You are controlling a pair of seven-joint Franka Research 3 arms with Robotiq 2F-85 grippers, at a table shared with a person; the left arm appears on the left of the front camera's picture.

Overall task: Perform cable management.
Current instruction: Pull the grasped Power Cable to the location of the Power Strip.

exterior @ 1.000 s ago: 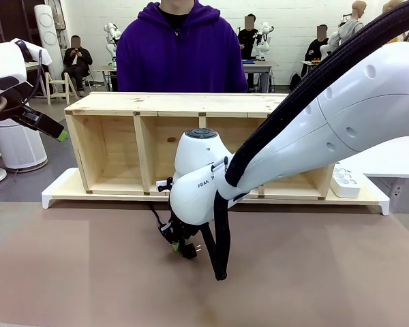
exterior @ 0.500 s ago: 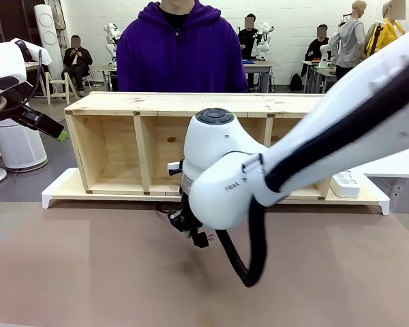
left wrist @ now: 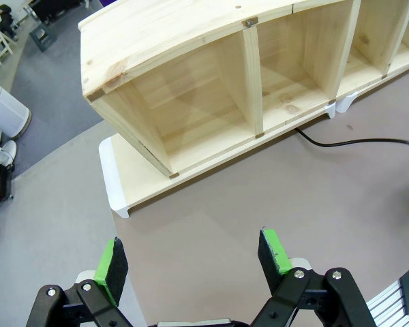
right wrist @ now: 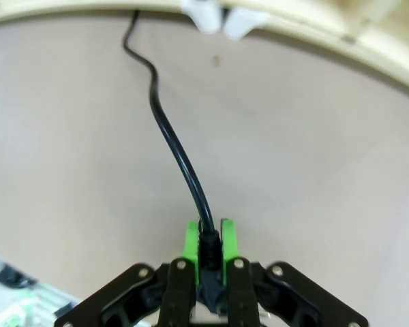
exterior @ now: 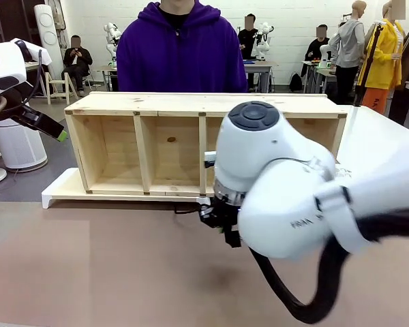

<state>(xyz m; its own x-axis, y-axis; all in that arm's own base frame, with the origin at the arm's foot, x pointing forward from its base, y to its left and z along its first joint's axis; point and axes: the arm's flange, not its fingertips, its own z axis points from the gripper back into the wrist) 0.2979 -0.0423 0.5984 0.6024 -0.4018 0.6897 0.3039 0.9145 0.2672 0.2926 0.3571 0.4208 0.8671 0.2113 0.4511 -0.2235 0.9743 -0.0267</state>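
Right wrist view: right gripper (right wrist: pixel 208 235) fingers are clamping the cable (right wrist: pixel 174 146) by its stiffer plug end, and the cord's looking light and floppy. Left gripper (left wrist: pixel 193 255) fingers are sitting apart.

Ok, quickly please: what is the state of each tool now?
Left tool: open, holding nothing.
Right tool: closed on the cable.

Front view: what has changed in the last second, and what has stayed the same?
The right hand, shut on the cable, moved to the robot's right along the shelf front, carrying the cable end. Nothing was let go. The open left hand, shelf and person stayed put.
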